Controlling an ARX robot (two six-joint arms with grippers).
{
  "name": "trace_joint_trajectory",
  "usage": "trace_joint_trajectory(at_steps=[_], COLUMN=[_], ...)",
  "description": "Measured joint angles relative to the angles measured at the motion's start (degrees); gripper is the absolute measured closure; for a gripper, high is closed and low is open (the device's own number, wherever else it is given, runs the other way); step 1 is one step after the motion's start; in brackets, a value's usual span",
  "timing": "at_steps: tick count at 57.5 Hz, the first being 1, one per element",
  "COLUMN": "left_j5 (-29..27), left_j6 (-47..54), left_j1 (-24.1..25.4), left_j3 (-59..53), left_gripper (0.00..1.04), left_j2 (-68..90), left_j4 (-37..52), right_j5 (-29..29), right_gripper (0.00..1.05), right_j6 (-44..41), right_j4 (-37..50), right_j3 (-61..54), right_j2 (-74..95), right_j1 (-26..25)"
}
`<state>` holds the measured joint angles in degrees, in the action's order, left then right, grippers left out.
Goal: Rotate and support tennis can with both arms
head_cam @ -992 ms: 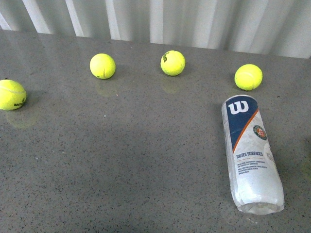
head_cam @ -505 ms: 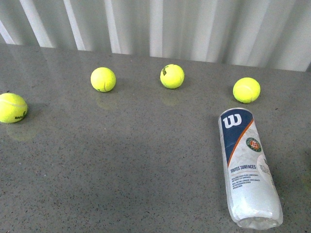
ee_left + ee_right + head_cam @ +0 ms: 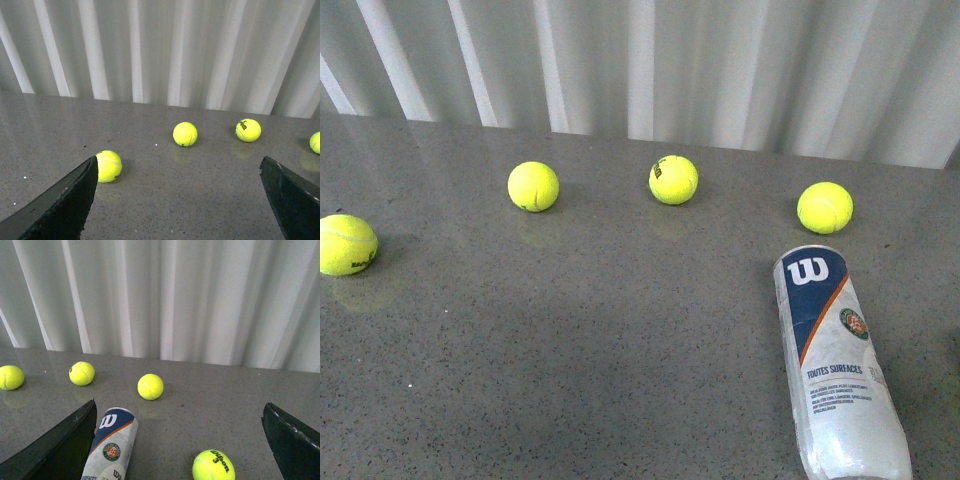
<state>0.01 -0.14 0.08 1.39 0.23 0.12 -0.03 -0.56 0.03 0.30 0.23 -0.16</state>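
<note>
Left gripper was spread wide with nothing between its fingers, hanging above the grey table. From the left wrist it faced only loose tennis balls, the nearest one just past a fingertip; the tennis can was not in that view. Right gripper was also spread wide and empty. The tennis can lay ahead of and below it, closer to one finger than the other, not touched.

In the front view neither arm showed. The tennis can lay on its side on the robot's right, near the front edge of the table. Its logo end pointed away toward the white curtain and its clear end pointed at the robot. One ball sat near the logo end. Three others were well apart from the can, one of them far left. The right wrist also showed a ball near the can, on its outer side.

Step, as judged: approach only, no grip or support yet. The next move likely calls for the right gripper to come down over the can body. The left gripper would need to cross over to meet the other end. The round smooth tube could roll when first touched.
</note>
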Motion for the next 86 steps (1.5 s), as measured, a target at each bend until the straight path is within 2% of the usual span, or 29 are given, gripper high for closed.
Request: trace_joint_trajectory(at_steps=[15, 18, 19, 21, 22, 24, 33, 37, 44, 54, 62, 68, 76, 86], left_j5=[0.0, 0.0, 0.0, -0.1, 0.0, 0.0, 0.0, 0.0, 0.0, 0.0, 0.0, 0.0, 0.0, 0.0], left_j6=[0.0, 0.0, 0.0, 0.0, 0.0, 0.0, 0.0, 0.0, 0.0, 0.0, 0.0, 0.0, 0.0, 0.0], left_j1=[0.0, 0.0, 0.0, 0.0, 0.0, 0.0, 0.0, 0.0, 0.0, 0.0, 0.0, 0.0, 0.0, 0.0], left_j3=[0.0, 0.0, 0.0, 0.0, 0.0, 0.0, 0.0, 0.0, 0.0, 0.0, 0.0, 0.0, 0.0, 0.0], left_gripper=[0.07, 0.07, 0.07, 0.07, 0.07, 0.07, 0.07, 0.07, 0.07, 0.07, 0.07, 0.07, 0.07, 0.07], left_j2=[0.0, 0.0, 0.0, 0.0, 0.0, 0.0, 0.0, 0.0, 0.0, 0.0, 0.0, 0.0, 0.0, 0.0], left_j4=[0.0, 0.0, 0.0, 0.0, 0.0, 0.0, 0.0, -0.1, -0.1, -0.1, -0.1, -0.1, -0.1, -0.1], right_j5=[0.0, 8.6, 16.1, 25.9, 29.2, 30.0, 22.1, 18.8, 13.9, 7.7, 1.9, -1.7, -2.6, -3.3], right_gripper=[0.07, 0.07, 0.07, 0.07, 0.07, 0.07, 0.07, 0.07, 0.07, 0.07, 0.07, 0.07, 0.07, 0.07], right_j6=[0.0, 2.2, 4.4, 6.1, 6.3, 5.8, 4.4, 4.0, 5.7, 9.5, 11.6, 14.0, 16.0, 17.8], right_j4=[0.0, -6.6, -12.1, -18.3, -18.8, -15.8, -1.1, 2.2, -1.4, -10.7, -13.2, -11.9, -9.9, -7.6], right_j3=[0.0, 2.6, 5.3, 9.2, 10.6, 12.9, 23.6, 30.7, 42.5, 56.5, 57.1, 54.4, 52.3, 50.2], right_j2=[0.0, 3.0, 6.8, 12.7, 15.7, 20.0, 37.1, 47.4, 64.6, 85.7, 94.7, 98.0, 99.5, 101.9], right_j1=[0.0, 3.0, 6.1, 10.5, 11.6, 11.0, 3.2, 2.2, 2.7, 7.7, 14.0, 17.9, 18.5, 16.4])
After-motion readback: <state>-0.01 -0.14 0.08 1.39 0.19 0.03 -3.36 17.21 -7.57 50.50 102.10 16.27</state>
